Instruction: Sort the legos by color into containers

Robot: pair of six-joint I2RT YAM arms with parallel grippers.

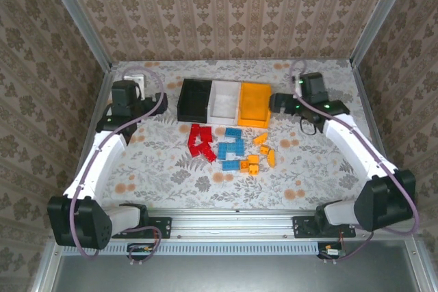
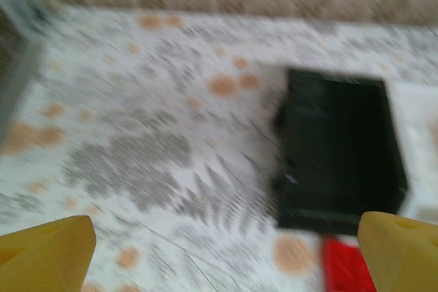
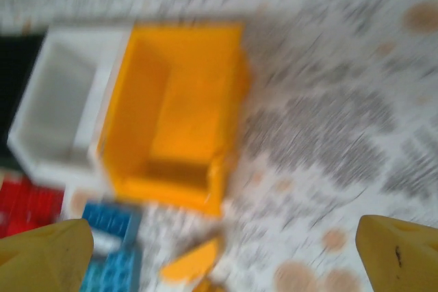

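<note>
Three containers stand in a row at the back: a black bin (image 1: 195,100), a white bin (image 1: 224,102) and an orange-yellow bin (image 1: 254,104). In front of them the legos lie on the cloth in loose groups: red (image 1: 200,143), light blue (image 1: 231,148), orange-yellow (image 1: 259,155). My left gripper (image 1: 126,111) hangs left of the black bin (image 2: 339,155), open and empty (image 2: 226,237), with a red lego (image 2: 345,264) at the lower right. My right gripper (image 1: 277,102) sits just right of the orange-yellow bin (image 3: 171,121), open and empty (image 3: 226,237), with blue legos (image 3: 113,251) and an orange-yellow lego (image 3: 191,261) in front of it to the left.
A flower-patterned cloth (image 1: 164,169) covers the table. Patterned walls (image 1: 219,11) close it in at the back and sides. A metal rail (image 1: 233,220) with both arm bases runs along the near edge. Both wrist views are blurred.
</note>
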